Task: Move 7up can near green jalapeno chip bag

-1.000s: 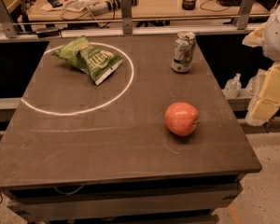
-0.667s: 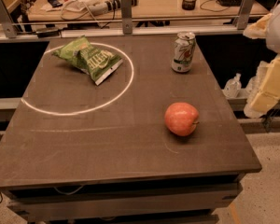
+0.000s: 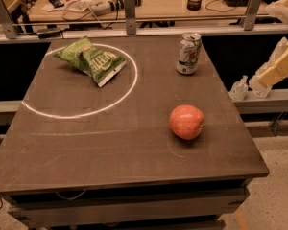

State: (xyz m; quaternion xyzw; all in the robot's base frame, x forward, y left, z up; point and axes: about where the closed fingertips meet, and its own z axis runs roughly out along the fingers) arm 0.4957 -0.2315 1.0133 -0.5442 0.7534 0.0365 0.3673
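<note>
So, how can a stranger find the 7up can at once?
The tool hangs beyond the right side of the dark table. On that table, the can stands upright near the far right edge, outside the white circle around the bag. Unlike the red apple in front of it, it is a white-and-green cylinder with a silver top.

Table (image 3: 110, 143): bare surface is left between the 7up can (image 3: 188, 53) and the green jalapeno chip bag (image 3: 90, 60), well left of the can. Apple (image 3: 186, 122): set in front of the can, apart from it. Gripper (image 3: 277, 68): held right of the can, beyond the table edge.
</note>
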